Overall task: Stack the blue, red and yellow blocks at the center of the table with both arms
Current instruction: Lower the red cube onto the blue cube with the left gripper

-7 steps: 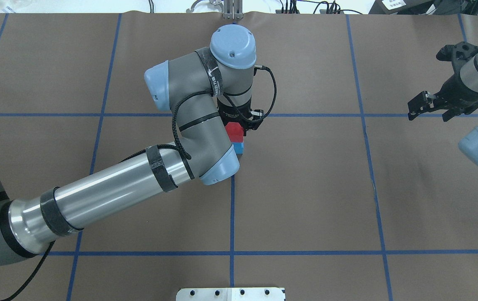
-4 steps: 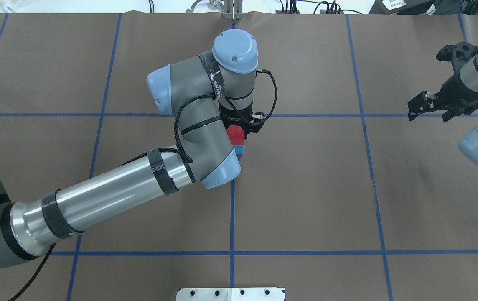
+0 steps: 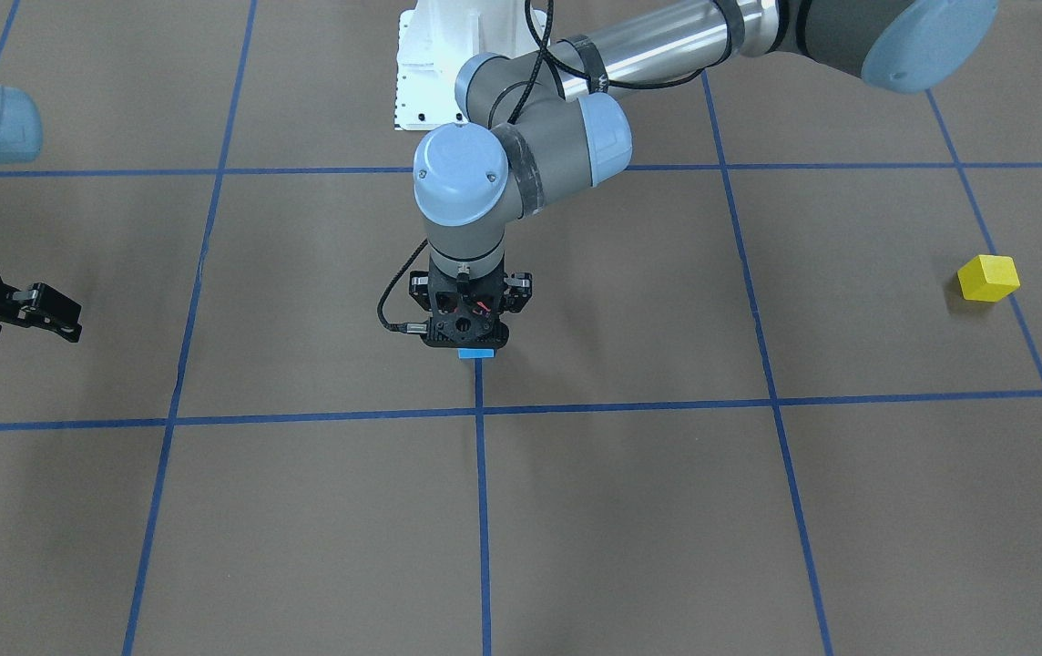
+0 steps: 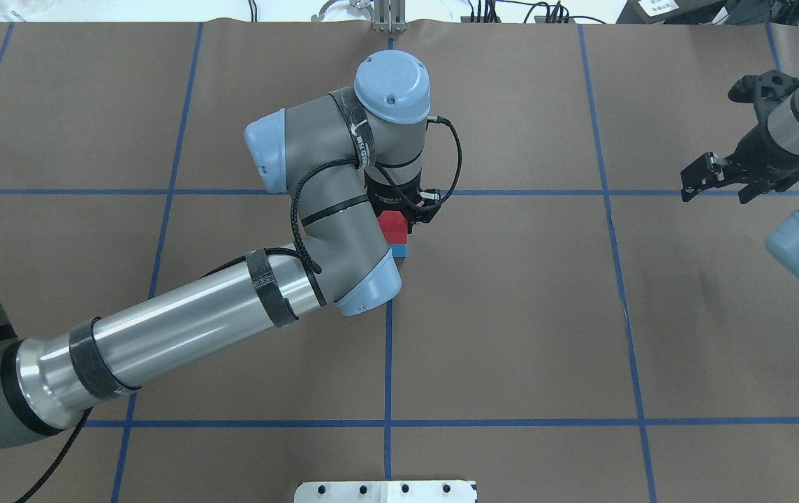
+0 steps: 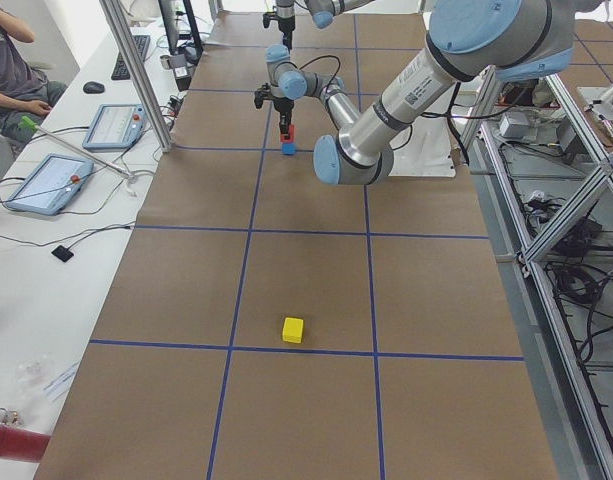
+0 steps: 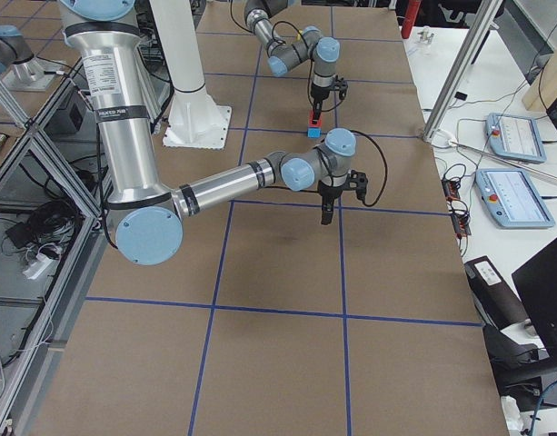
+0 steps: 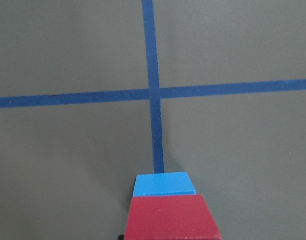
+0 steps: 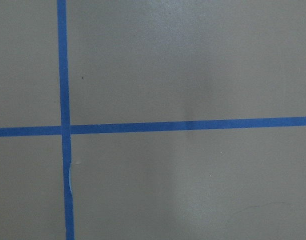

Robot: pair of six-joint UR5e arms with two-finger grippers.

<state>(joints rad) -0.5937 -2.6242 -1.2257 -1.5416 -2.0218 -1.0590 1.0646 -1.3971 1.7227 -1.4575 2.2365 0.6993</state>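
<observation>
My left gripper (image 4: 399,209) points straight down over the table's centre and is shut on the red block (image 4: 392,226). The red block sits right on top of the blue block (image 4: 397,250), which rests beside the blue tape crossing. In the left wrist view the red block (image 7: 171,217) fills the bottom edge with the blue block (image 7: 164,184) under it. The yellow block (image 3: 988,277) lies alone on the table on my left side, and also shows in the exterior left view (image 5: 293,329). My right gripper (image 4: 717,192) is open and empty, held above the table's right side.
Brown paper with a blue tape grid (image 4: 387,349) covers the table. The white robot base plate (image 4: 385,491) lies at the near edge. Tablets and cables (image 5: 46,180) lie on a side bench beyond the table. A metal frame post (image 6: 460,73) stands at the far edge.
The left arm has shifted slightly with the red block, so less of the blue block shows beneath it. The right arm has not moved.
</observation>
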